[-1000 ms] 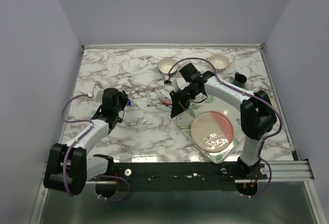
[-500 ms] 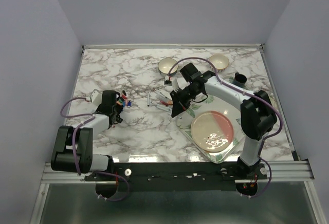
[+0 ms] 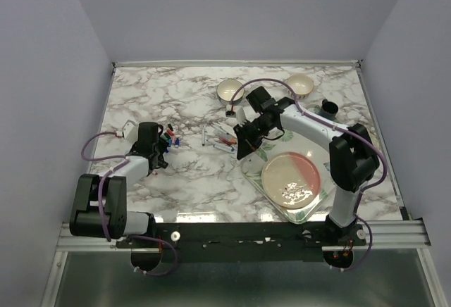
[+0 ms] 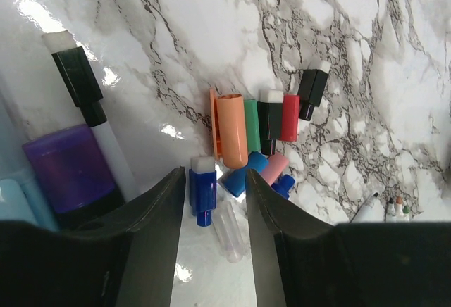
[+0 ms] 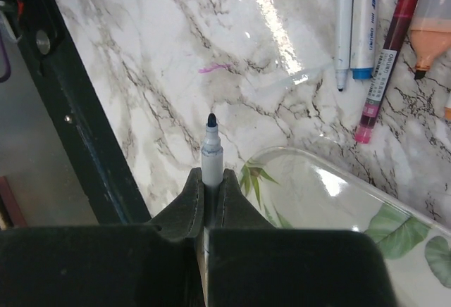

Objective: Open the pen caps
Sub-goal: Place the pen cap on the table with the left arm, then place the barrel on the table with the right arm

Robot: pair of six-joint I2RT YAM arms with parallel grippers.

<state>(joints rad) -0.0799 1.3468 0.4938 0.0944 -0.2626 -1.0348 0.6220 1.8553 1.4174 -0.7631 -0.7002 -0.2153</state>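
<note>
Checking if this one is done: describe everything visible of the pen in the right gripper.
The pen is uncapped: a slim pale grey barrel ending in a small dark pointed tip. The shut right gripper clamps it, only its front end showing past the fingers. It points out over the marble table, beside the rim of the glass tray.

Holds the left arm (image 3: 130,166) low and folded, elbow close to its base, forearm reaching forward. Points the left gripper (image 4: 215,180) down, jaws parted with a clear gap and a blue pen cap between them. Arches the right arm (image 3: 310,124) up from its base and across toward the middle, wrist tilted down. Pinches the right gripper (image 5: 205,180) tight on a marker pen (image 5: 211,153), its dark tip poking past the fingers.
</note>
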